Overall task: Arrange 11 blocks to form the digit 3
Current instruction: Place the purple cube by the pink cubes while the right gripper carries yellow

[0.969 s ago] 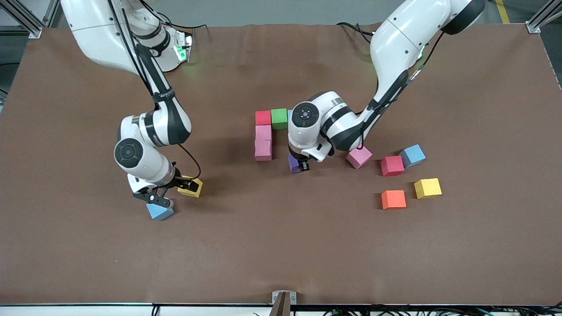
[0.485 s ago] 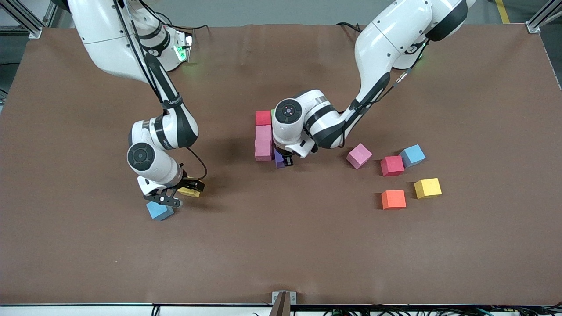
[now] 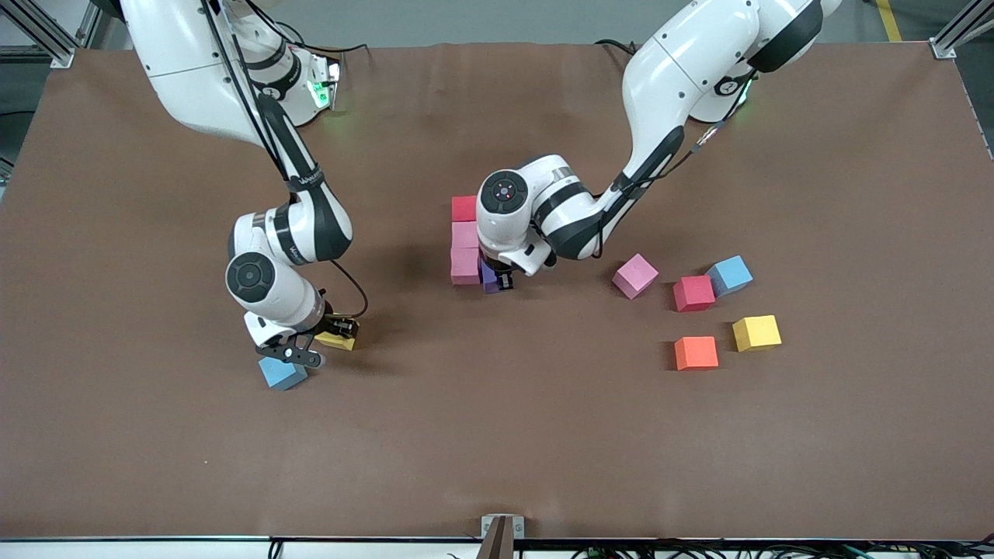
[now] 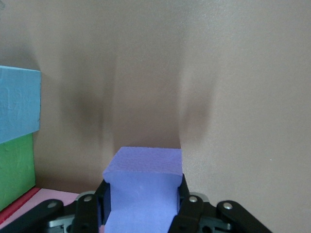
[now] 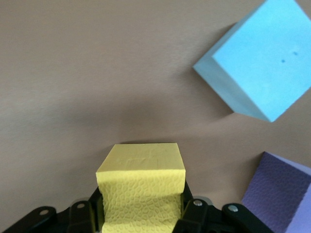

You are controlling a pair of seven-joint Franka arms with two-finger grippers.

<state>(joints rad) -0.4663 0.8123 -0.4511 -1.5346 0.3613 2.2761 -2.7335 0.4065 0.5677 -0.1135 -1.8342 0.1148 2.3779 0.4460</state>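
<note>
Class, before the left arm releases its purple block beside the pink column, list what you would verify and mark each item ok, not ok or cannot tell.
1. Left gripper shut on the purple block: ok.
2. Purple block beside the nearer pink block: ok.
3. Purple block flush against that pink block: cannot tell, the left arm covers the gap.
4. Purple block resting on the table: cannot tell.
5. Right gripper shut on the yellow block, well away from the column: ok.
6. Eleven blocks in view: cannot tell, the left arm hides some.

Left end effector holds a purple block beside the pink block.
</note>
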